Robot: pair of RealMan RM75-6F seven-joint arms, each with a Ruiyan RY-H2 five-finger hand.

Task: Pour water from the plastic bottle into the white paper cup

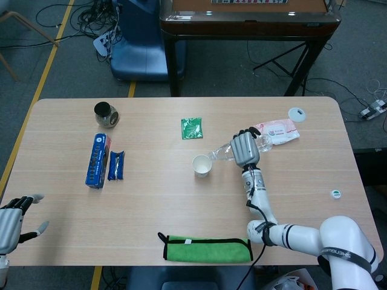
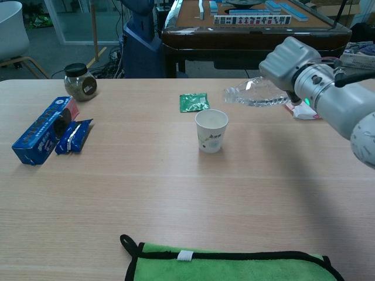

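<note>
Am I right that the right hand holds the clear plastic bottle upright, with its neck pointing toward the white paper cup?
Not quite. The right hand holds the clear plastic bottle tipped nearly on its side, not upright. Its neck does point toward the white paper cup, ending near the rim. The chest view shows this best.

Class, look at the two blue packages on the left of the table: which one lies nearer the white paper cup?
The small dark blue wrapper is nearer the white paper cup. The long blue box lies on its far side, closer to the table's left edge.
</note>
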